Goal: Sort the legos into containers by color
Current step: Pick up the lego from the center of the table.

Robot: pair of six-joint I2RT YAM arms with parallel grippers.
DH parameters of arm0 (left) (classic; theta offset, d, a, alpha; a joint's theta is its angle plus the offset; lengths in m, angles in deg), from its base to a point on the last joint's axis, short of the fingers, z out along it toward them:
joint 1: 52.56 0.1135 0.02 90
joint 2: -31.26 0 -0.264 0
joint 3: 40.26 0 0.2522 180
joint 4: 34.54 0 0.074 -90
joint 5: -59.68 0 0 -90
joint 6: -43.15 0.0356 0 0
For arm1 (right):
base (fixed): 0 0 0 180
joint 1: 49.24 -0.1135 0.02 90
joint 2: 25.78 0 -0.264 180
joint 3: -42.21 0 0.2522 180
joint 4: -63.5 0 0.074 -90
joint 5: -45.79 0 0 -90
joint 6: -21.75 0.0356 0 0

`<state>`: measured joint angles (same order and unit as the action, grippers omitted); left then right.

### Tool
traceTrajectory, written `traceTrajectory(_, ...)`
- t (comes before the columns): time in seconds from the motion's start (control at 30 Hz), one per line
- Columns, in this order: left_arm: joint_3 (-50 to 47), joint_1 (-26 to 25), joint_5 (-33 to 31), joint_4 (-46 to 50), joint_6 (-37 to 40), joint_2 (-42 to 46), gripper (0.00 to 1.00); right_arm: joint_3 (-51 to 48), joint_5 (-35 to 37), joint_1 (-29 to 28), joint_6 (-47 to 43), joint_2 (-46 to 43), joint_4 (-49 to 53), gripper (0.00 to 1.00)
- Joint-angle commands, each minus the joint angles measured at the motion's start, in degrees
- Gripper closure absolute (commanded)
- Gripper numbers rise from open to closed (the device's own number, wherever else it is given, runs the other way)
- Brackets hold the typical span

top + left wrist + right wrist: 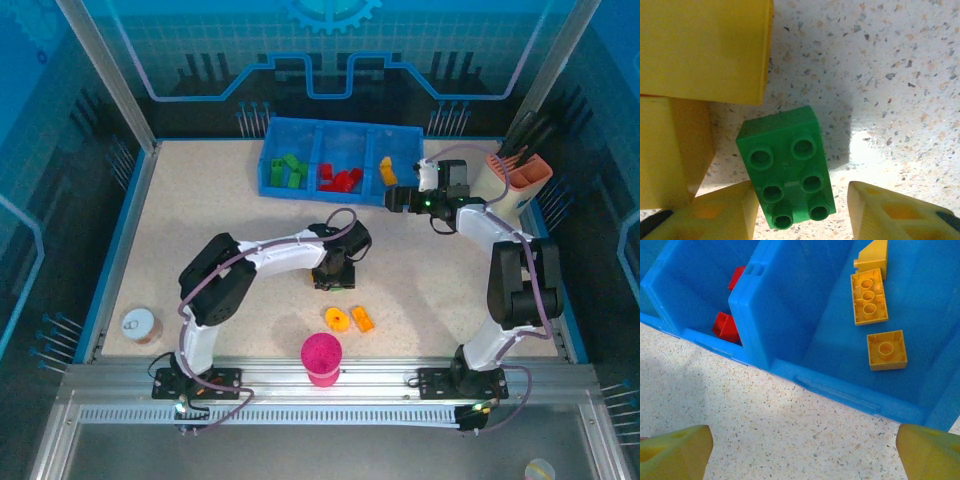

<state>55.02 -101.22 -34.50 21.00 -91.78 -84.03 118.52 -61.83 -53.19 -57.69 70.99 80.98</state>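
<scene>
While green legos [288,170] occupy one compartment [283,140], red [340,179] and yellow [386,170] occupy others.

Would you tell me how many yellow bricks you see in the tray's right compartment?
3: a sloped piece at the far end, a three-stud brick just nearer, and a square one-stud brick nearest the tray's front wall. Others may lie outside the frame.

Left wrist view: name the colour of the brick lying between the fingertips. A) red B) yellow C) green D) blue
C: the brick lying studs-up on the table, between the fingertips of the left gripper, is green.
</scene>
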Motion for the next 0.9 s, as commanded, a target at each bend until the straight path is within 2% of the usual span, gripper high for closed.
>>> traceTrajectory(0.0,0.05,-0.05,2.87,1.55,2.38,-4.51,0.54,-1.10,-1.17,0.96,0.68,0.30,-1.62,0.04)
traceTrajectory(0.23,0.66,0.19,4.09,1.95,3.30,-6.67,0.60,-0.81,-1.37,1.40,0.85,0.43,-1.43,0.04)
traceTrajectory(0.43,-0.30,0.37,3.86,2.47,3.94,-5.93,0.73,-1.15,-1.53,1.35,0.93,0.12,-1.68,0.04)
traceTrajectory(0.57,1.81,0.59,0.90,5.08,6.37,-3.14,0.79,-0.99,-1.53,1.06,0.78,0.15,-1.54,0.04)
traceTrajectory(0.7,6.80,1.51,-4.54,9.10,11.08,1.45,0.80,0.25,-0.33,-0.45,-0.33,0.38,0.74,0.05)
traceTrajectory(0.87,10.07,6.54,-10.24,7.22,15.53,9.06,0.81,2.79,2.29,-4.11,-2.55,1.68,4.89,0.05)
